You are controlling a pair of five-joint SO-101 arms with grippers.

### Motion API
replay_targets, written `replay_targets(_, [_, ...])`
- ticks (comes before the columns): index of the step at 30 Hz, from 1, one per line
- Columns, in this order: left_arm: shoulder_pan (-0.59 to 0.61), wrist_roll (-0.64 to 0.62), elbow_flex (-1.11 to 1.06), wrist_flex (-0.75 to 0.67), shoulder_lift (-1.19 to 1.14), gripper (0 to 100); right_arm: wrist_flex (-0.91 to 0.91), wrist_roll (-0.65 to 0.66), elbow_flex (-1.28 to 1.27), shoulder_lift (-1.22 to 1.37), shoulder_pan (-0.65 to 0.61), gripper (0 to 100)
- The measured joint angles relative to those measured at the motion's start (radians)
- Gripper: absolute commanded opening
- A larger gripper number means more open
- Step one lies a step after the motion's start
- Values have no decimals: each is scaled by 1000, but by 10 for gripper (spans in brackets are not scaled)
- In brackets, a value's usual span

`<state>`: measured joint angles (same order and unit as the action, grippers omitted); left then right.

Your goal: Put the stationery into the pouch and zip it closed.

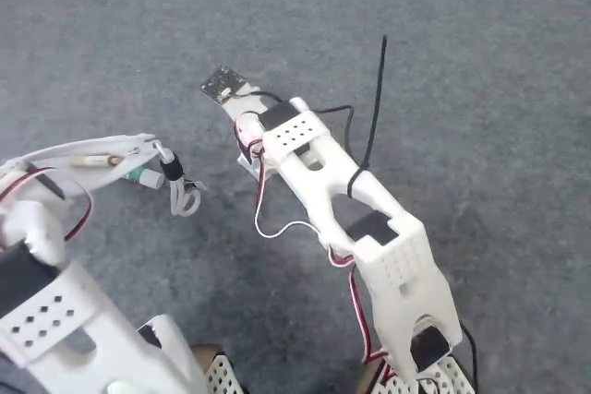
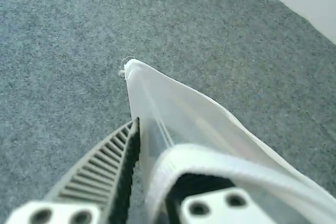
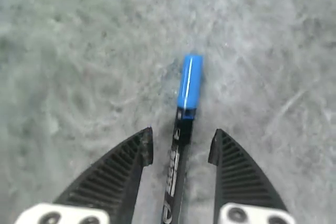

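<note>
Step in hand: picking up stationery.
- Pen [image 3: 189, 80], one, blue cap. It lies on the grey surface [image 3: 79, 35] between the partly open jaws of my right claw [image 3: 182, 132], untouched.
- Pouch [image 2: 184, 114], one, pinched in my left claw [image 2: 144, 145] and held up.

Next, I judge: close on the barrel, lift, carry to the pouch mouth.

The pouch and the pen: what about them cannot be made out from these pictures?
- Left wrist view: the pouch is seen edge-on, so whether it is zipped open or closed cannot be told.
- High view: what lies inside the pouch is too small to name.
- Right wrist view: the pen is cut off by the picture's edge at the end away from its blue cap.
</note>
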<state>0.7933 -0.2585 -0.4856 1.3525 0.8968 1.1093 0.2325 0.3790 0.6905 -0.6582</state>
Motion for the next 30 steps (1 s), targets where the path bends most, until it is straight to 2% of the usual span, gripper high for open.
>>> replay_targets(2, [0, 0, 0, 0, 0, 12, -8, 0, 0, 18, 0, 144])
replay_targets(7, [0, 0, 0, 0, 0, 12, -17, 0, 2, 35, 8, 1])
replay_targets(15, [0, 0, 0, 0, 0, 12, 21, 0, 12, 35, 8, 6])
replay_targets(23, [-5, -3, 0, -2, 0, 12, 282, 0, 94, 28, 5, 6])
replay_targets(30, [-141, -18, 0, -23, 91, 12, 434, -5, 95, -115, 2, 6])
